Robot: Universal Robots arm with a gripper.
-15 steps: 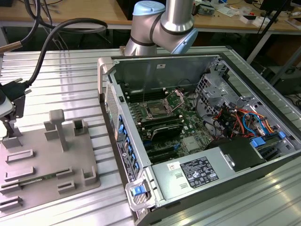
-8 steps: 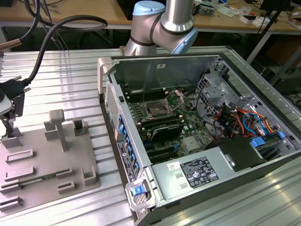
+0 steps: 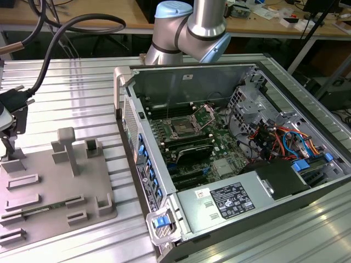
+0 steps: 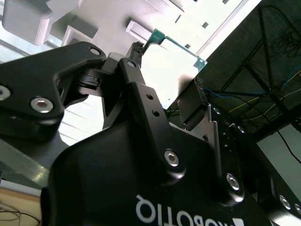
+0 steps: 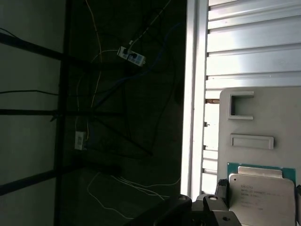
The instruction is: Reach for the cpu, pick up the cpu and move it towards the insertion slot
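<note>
Silvery-grey square cpu (image 5: 261, 197) is clamped edgewise by black gripper (image 4: 168, 67) (presumably sparing its faces) at grey holder plate (image 5: 282, 113), the exterior view's left.

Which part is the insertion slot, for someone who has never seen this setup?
In the exterior view, look inside the open computer case at the green circuit board. The insertion slot sits toward its far end: a square with shiny metal frame and dark centre, unlike the long black memory slots beside it.
</note>
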